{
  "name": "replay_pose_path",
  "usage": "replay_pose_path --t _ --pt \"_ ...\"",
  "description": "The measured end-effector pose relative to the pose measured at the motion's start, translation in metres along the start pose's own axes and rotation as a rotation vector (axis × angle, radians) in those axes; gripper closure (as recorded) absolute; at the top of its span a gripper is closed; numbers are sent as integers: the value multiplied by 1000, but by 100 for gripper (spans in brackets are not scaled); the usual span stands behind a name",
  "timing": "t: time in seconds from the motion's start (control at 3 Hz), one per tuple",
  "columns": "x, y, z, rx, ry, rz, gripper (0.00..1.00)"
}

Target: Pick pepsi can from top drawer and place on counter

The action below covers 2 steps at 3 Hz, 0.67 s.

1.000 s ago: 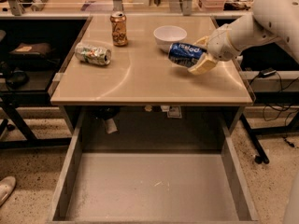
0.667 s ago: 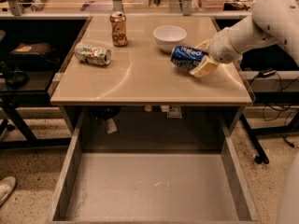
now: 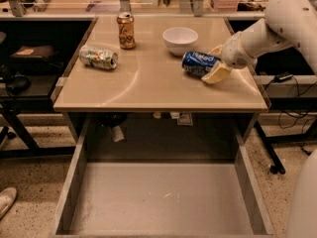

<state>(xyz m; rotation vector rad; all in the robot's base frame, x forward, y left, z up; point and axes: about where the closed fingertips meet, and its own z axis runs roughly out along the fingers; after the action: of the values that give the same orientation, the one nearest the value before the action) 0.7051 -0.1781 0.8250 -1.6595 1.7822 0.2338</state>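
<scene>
The blue pepsi can (image 3: 198,63) lies on its side, slightly tilted, at the right part of the beige counter (image 3: 148,86), just in front of a white bowl. My gripper (image 3: 216,63) reaches in from the right and is opening around the can's right end, one finger above it and one below. I cannot tell whether the can touches the counter. The grey top drawer (image 3: 163,202) is pulled out below the counter's front edge and holds nothing.
A white bowl (image 3: 180,39) stands at the counter's back, middle right. An orange-brown can (image 3: 126,29) stands upright at the back left. A green-and-white can (image 3: 98,57) lies on its side at the left. Dark desks flank both sides.
My gripper has sunk a little toward the counter with the pepsi can still in it. The other cans, the bowl and the drawer have not moved.
</scene>
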Motion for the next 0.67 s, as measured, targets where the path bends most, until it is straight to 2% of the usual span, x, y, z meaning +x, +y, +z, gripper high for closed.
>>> replay_pose_path --t 0.67 --pt "0 0 0 0 0 0 34"
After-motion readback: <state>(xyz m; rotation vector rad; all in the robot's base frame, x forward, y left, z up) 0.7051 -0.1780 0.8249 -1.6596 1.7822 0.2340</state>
